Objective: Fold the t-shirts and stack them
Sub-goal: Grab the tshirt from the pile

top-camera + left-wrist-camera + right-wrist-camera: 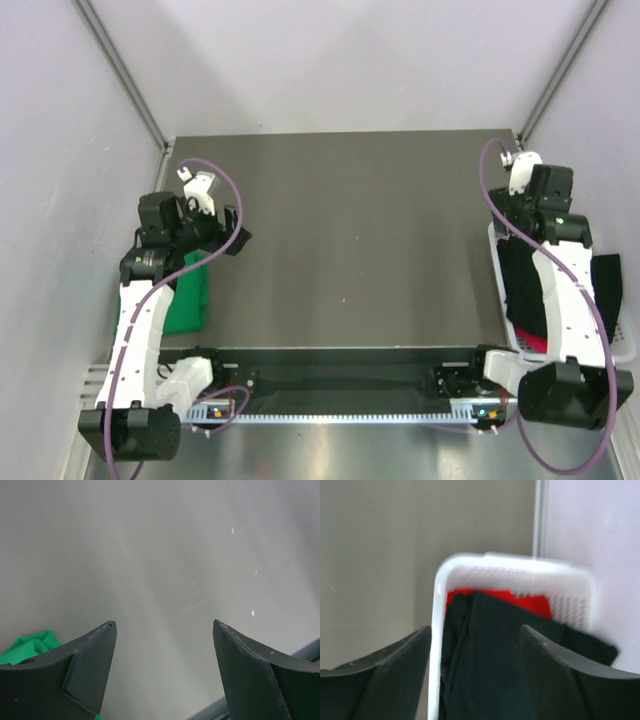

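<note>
Top view: the white mesh basket (628, 352) holds the black t-shirt (520, 280), with a red t-shirt (535, 343) tucked under it. The green t-shirt (190, 295) lies well apart from the basket, across the table (360, 230).

Left wrist view: the left gripper (165, 625) is spread wide and empty, far from the basket.

Right wrist view: the right gripper (475, 630) hangs over the basket with its jaws apart, holding nothing. To pick well, it should descend inside the basket's rim and pinch only black cloth (not the red). Then it should lift straight up, so the basket isn't dragged.
</note>
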You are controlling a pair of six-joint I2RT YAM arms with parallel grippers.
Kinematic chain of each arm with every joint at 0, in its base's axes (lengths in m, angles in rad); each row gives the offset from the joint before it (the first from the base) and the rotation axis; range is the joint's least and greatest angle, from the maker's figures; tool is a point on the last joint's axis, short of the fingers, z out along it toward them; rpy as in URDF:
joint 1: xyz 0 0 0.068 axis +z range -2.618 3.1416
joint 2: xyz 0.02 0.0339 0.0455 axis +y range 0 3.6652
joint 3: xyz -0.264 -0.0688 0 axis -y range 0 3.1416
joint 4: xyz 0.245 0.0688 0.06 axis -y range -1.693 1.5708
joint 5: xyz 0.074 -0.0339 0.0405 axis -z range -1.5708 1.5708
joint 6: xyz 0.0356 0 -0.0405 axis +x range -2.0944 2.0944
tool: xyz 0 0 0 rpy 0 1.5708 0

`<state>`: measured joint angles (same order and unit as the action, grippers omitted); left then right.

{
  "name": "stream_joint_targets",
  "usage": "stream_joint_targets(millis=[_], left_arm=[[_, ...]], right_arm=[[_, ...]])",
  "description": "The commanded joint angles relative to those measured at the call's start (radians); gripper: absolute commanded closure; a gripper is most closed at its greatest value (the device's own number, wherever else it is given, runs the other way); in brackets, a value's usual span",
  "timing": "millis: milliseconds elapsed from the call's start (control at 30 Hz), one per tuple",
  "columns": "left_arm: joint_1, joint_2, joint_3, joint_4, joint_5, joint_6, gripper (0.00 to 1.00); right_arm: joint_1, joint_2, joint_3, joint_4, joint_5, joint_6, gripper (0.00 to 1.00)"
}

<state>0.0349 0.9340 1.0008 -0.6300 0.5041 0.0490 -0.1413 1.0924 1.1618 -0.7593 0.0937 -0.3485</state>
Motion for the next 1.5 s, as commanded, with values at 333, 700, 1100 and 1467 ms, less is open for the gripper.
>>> stream_joint_targets(millis=[333, 700, 1100, 1467], left_arm=[[0.002, -0.054, -0.007, -0.068, -0.058, 0.111, 0.18], [0.002, -0.031, 0.019, -0.068, -0.079, 0.106, 0.19], [0.002, -0.015, 0.051, -0.063, -0.09, 0.101, 0.22], [0.002, 0.012, 0.13, -0.023, 0.027, 0.058, 0.2]], right_arm=[[-0.066, 0.224, -0.051, -0.031, 0.107, -0.004, 0.45], [-0.095, 0.297, -0.082, -0.017, 0.11, -0.006, 0.59], [-0.109, 0.109, 0.156, -0.084, 0.143, -0.04, 1.0], [-0.066, 0.044, 0.861, -0.173, -0.041, -0.138, 1.0]])
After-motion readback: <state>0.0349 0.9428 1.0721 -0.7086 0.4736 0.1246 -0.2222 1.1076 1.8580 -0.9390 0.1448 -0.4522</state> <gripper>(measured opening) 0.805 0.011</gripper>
